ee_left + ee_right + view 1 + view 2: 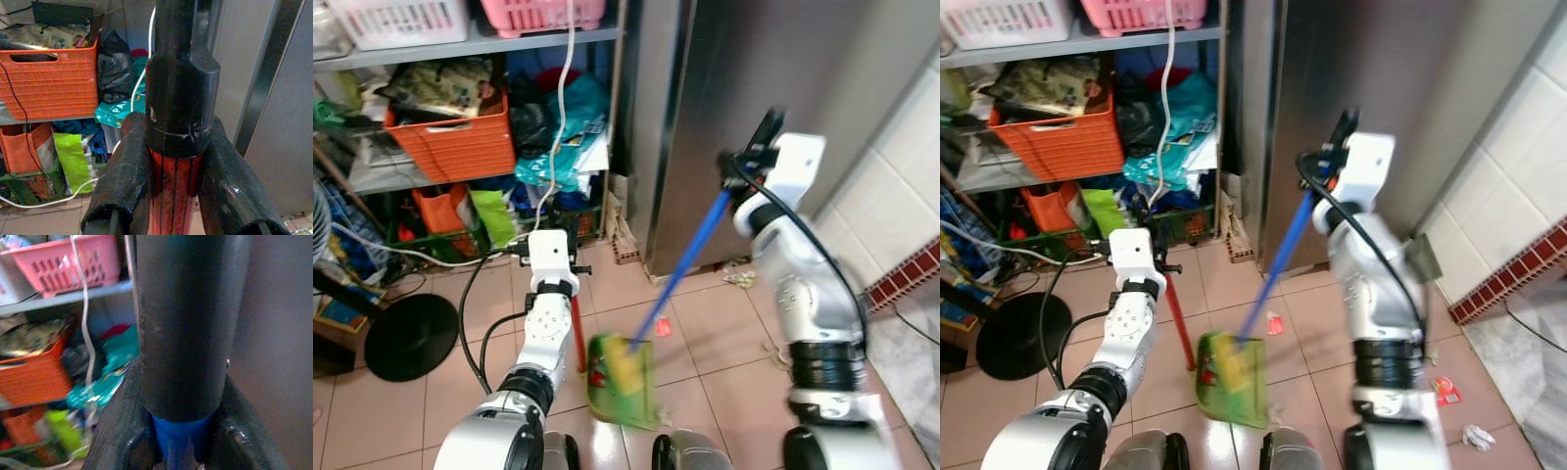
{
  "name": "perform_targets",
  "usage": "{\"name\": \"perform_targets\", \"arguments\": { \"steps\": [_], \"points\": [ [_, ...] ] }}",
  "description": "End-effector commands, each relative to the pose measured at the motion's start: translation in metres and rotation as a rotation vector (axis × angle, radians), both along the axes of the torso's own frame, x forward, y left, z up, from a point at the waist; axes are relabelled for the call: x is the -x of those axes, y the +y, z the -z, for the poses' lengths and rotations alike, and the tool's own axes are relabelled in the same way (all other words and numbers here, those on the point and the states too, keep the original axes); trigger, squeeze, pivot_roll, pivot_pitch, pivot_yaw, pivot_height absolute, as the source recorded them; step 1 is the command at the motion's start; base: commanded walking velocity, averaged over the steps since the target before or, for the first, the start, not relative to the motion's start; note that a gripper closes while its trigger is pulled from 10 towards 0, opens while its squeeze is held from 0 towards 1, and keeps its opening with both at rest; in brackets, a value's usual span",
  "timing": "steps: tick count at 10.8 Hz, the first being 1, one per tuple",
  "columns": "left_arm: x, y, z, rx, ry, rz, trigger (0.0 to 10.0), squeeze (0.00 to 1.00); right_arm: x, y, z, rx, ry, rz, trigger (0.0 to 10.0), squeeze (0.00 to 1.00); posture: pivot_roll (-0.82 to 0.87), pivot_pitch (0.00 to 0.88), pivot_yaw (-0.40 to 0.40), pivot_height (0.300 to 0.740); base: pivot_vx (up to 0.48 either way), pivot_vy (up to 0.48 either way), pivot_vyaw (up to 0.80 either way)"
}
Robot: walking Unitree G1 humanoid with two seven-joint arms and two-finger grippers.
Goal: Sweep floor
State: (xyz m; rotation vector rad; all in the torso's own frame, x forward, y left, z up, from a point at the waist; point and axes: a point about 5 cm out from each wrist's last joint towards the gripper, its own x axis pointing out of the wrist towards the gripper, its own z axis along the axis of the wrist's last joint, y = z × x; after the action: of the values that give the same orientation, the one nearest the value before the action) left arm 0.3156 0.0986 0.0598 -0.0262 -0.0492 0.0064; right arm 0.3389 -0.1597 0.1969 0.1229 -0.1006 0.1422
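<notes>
Left eye view: right gripper [766, 132] clamps the blue broom handle [690, 264] high, angling its green head [623, 380] down for sweeping reach. Left gripper [548, 248] grips the red dustpan handle [578, 335] upright beside that head, ready to catch.

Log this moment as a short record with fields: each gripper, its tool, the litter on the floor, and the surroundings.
left gripper: shut on the red handle, held near upright
right gripper: shut on the blue broom handle, slanting down toward the robot's left
broom head: green, blurred, over the dustpan by the robot's feet
litter: red scrap beside the broom head; red wrapper and white crumpled scrap to the right
surroundings: cluttered shelf with orange crate; steel fridge
</notes>
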Motion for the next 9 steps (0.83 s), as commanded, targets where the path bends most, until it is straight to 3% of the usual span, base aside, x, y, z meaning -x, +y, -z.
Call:
{"name": "perform_targets", "arguments": {
  "steps": [1, 3, 4, 6, 9],
  "points": [
    [-0.001, -0.003, 0.000, -0.007, 0.012, 0.023, 10.0, 0.00, -0.001, -0.007, -0.026, 0.023, -0.133, 0.035, 10.0, 0.00, -0.14, 0.066, 0.013, 0.740, 0.000, 0.000, 0.00],
    [-0.001, -0.005, 0.000, -0.027, 0.008, 0.038, 10.0, 0.00, -0.005, -0.018, -0.034, 0.041, -0.168, 0.067, 10.0, 0.00, -0.14, 0.064, 0.015, 0.740, 0.000, 0.000, 0.00],
    [-0.001, -0.007, -0.001, -0.034, 0.001, 0.046, 10.0, 0.00, -0.005, -0.024, -0.033, 0.102, -0.181, 0.091, 10.0, 0.00, -0.14, 0.063, 0.016, 0.740, 0.000, 0.000, 0.00],
    [-0.002, -0.006, -0.005, -0.043, -0.026, 0.065, 10.0, 0.00, -0.005, -0.034, -0.025, 0.201, -0.157, 0.148, 10.0, 0.00, -0.14, 0.062, 0.016, 0.740, 0.000, 0.000, 0.00],
    [-0.002, 0.005, -0.007, -0.038, -0.045, 0.057, 10.0, 0.00, 0.003, -0.056, 0.004, 0.366, -0.068, 0.295, 10.0, 0.00, -0.13, 0.065, 0.027, 0.740, 0.000, 0.000, 0.00]
  ]
}}
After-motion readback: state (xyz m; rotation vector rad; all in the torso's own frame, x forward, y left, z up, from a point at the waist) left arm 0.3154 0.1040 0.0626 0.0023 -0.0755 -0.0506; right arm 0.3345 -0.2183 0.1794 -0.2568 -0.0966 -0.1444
